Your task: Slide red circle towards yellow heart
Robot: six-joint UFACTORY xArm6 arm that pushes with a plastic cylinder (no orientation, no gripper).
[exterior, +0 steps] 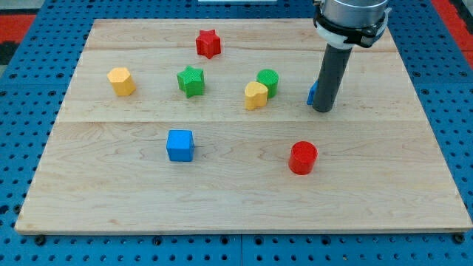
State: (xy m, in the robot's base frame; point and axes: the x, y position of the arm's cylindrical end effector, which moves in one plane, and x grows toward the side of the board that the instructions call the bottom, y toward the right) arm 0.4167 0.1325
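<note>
The red circle (302, 157) lies right of centre, in the lower half of the wooden board. The yellow heart (256, 95) sits up and to the left of it, touching a green circle (268, 82) just behind it. My tip (322, 109) rests on the board above and slightly right of the red circle, a clear gap away from it. The tip stands to the right of the yellow heart. A blue block (312, 93) is mostly hidden behind the rod.
A red star (208, 43) lies near the view's top. A green star (191, 80) and a yellow hexagon (121, 80) lie at the left. A blue cube (179, 145) sits lower left of centre. The board's right edge (432, 133) is near.
</note>
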